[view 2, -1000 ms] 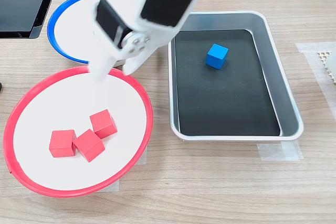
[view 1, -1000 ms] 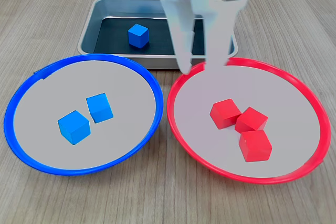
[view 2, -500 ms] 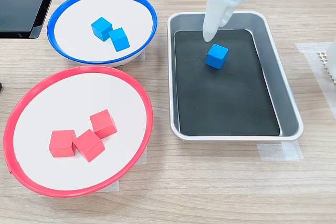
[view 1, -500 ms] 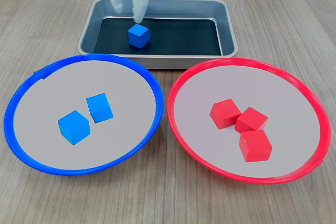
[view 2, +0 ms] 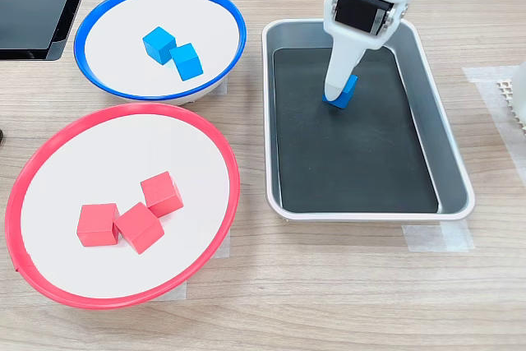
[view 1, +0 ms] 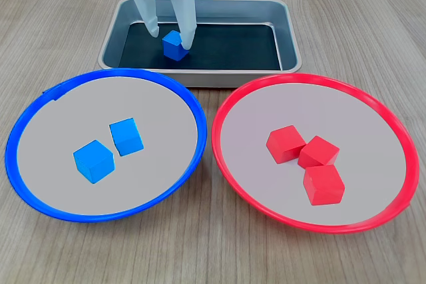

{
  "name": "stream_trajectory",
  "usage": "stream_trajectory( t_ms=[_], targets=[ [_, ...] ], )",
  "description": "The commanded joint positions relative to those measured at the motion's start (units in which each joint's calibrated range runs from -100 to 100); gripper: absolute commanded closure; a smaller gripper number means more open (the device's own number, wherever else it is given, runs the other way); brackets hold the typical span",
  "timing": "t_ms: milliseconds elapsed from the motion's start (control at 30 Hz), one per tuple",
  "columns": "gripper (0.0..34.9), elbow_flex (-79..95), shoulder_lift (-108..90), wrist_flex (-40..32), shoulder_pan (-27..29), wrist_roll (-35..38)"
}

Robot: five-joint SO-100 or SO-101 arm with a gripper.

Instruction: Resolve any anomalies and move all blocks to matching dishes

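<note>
Wooden table [view 1: 373, 24], jaws straddling blue block [view 1: 174, 44]

Arm cut off by the top edge in both exterior views. Blue block [view 2: 348, 90] in the tray half hidden behind a white finger [view 2: 339, 80] at its 9 o'clock side in the second exterior view; end effector [view 1: 170, 36] grip unclear.

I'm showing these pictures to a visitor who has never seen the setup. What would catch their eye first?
Probably the white gripper, open and reaching down into the grey tray, its fingers straddling a lone blue block there. Next, the two big dishes in front: the blue-rimmed dish holding two blue blocks, and the red-rimmed dish with three red blocks clustered together.
</note>
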Motion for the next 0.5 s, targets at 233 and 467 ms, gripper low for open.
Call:
stream_trajectory(
  t_ms=[233, 467],
  targets=[
    [34.6, 2.0, 1.0, -6.1, -3.2, -0.2],
    [34.7, -11.9, -1.2, 1.8, -8.1, -11.8]
  ],
)
